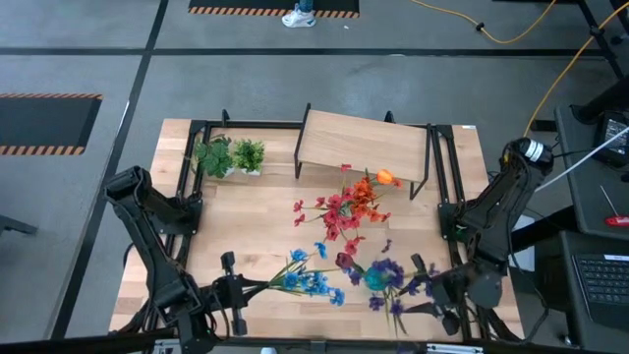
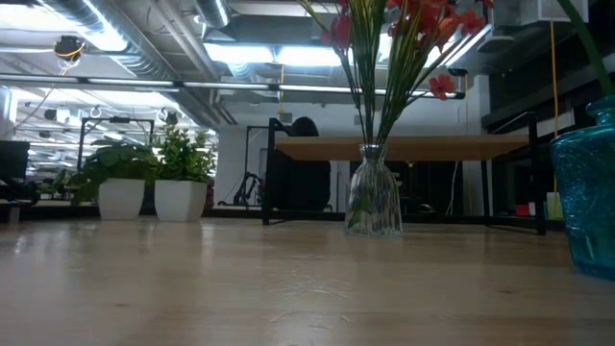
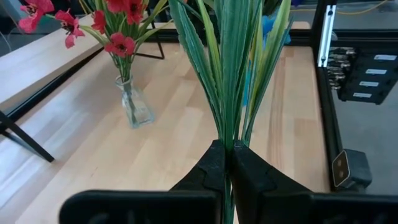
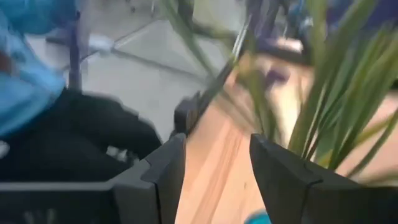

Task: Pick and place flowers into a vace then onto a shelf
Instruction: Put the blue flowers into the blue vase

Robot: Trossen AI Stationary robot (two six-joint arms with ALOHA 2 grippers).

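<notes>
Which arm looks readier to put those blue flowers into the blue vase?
Probably the left: its gripper is shut on the blue flowers' stems, close to the blue vase. The right gripper is open and holds nothing.

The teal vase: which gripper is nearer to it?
Right. The right gripper is just beside the teal vase, fingers open. The left gripper is farther away, shut on the blue flowers.

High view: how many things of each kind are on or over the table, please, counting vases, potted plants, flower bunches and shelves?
Vases: 2 (clear glass vase, teal vase)
Potted plants: 2
Flower bunches: 3 (red-orange bunch, purple bunch, blue bunch in the shut left pincer; right pincer open near the purple one)
Shelf: 1
Total: 8
</notes>
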